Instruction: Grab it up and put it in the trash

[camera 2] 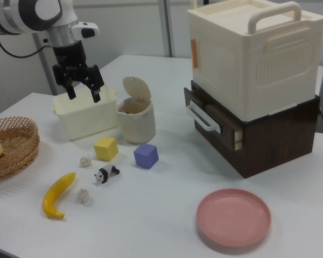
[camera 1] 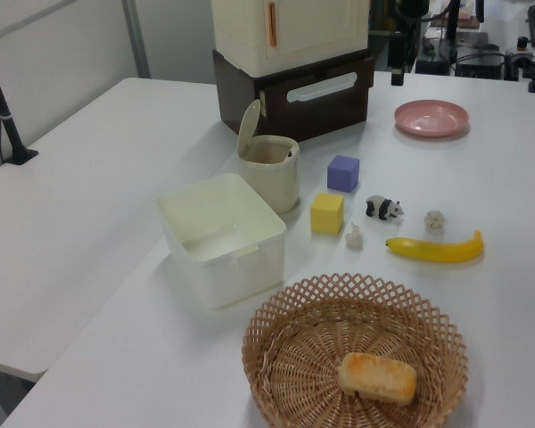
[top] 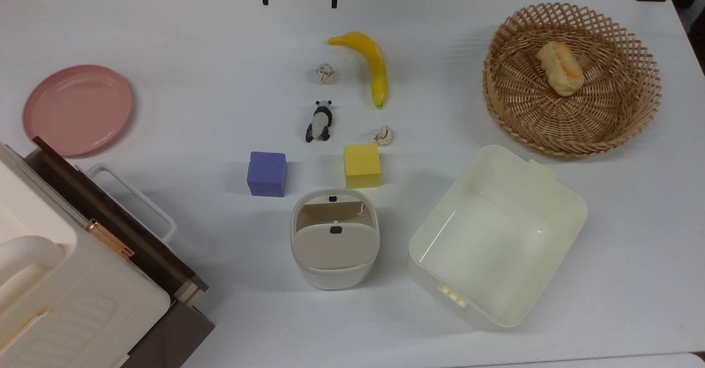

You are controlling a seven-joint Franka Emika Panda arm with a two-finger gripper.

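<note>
Paper wad [top: 383,135] sits loose on the table [top: 193,54], just beyond the yellow cube [top: 362,165] and near the banana [top: 370,65] tip in the top view; panda figurine [top: 320,120] to the top view's left of it. Trash bin [top: 334,245] stands on the cube's other side, flap tipped up, brown inside showing. Gripper [camera 2: 81,85] hangs high, well apart from the wad, jaws apart, holding nothing.

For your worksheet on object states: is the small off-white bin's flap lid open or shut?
Open: the small off-white bin's flap lid stands raised, baring its brown inside.
</note>
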